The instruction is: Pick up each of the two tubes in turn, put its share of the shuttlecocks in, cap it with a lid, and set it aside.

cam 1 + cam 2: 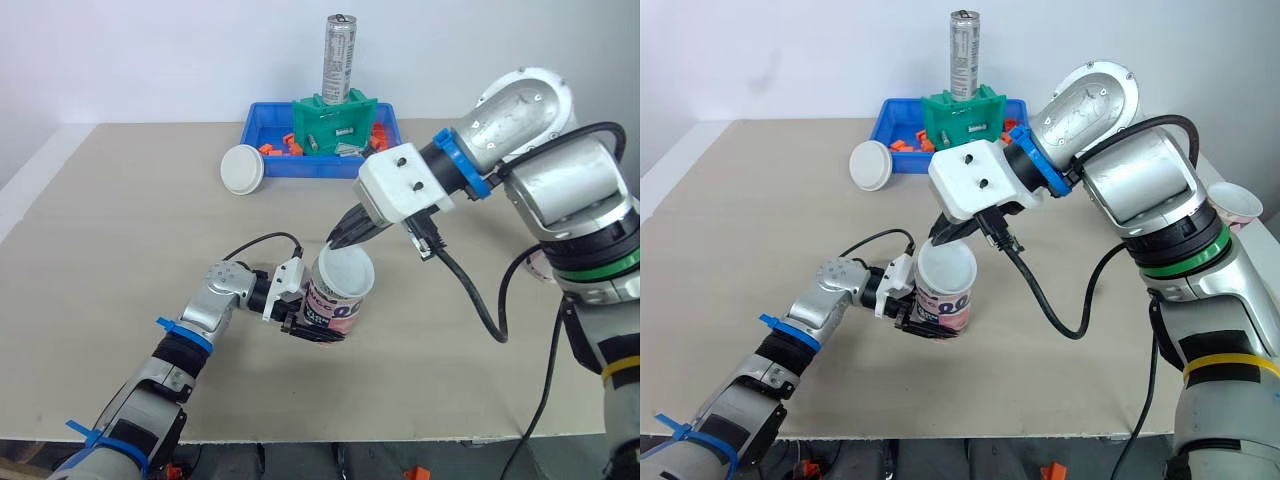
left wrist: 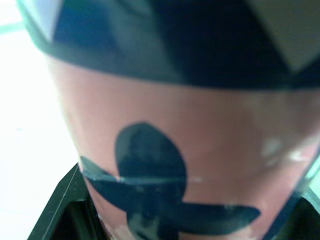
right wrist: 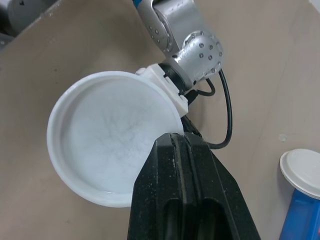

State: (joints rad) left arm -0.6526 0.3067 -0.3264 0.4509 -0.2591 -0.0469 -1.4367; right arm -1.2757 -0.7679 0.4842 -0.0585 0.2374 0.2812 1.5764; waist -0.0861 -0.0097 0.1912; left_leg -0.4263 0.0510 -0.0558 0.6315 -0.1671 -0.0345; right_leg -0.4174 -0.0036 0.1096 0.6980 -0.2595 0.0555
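Nearest: tube (image 1: 332,310) clamped upright in left jaws, steadied for capping. Atop the tube, lid (image 1: 345,270) pinched at its rim by right jaws, likely to seat it. Beyond the tube, spare lid (image 1: 242,168) lying on the bench (image 1: 120,220) beside blue bin (image 1: 310,170).

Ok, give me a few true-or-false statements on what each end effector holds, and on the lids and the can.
1. The left end effector grips the tube, which stands upright. True.
2. The right end effector is empty. False: it pinches the white lid by its rim, at the tube's mouth.
3. A second white lid lies on the table beside the blue bin. True.
4. The silver can lies on its side. False: it stands upright.
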